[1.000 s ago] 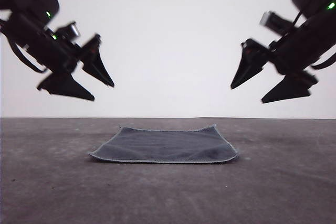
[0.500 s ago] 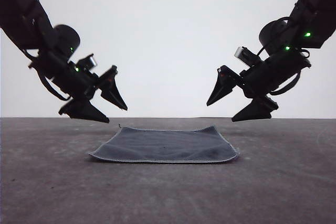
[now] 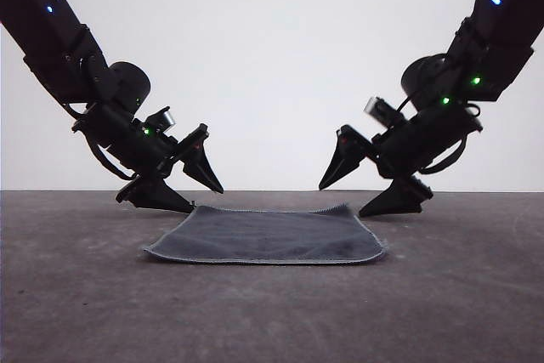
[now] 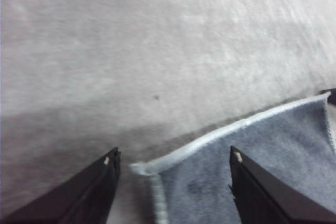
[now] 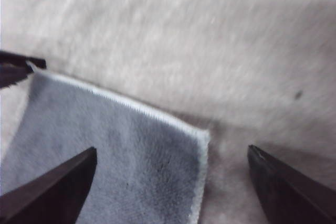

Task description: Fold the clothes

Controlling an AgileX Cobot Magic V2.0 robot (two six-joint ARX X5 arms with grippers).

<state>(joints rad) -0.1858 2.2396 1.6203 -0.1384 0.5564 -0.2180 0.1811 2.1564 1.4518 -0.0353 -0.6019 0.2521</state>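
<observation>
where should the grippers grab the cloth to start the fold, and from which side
Probably the two far corners. The cloth lies flat, dark face up, and each corner's hem sits between open fingers: left gripper over the far-left corner, right gripper over the far-right. Come down from above and behind, pinching the hem.

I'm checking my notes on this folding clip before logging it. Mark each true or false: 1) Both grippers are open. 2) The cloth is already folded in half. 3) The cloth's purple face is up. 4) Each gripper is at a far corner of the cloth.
1) True: the left gripper and right gripper are both open.
2) False: the cloth lies flat and unfolded on the table.
3) False: the dark grey face is up.
4) True: each wrist view shows a hemmed corner between the fingers.
</observation>
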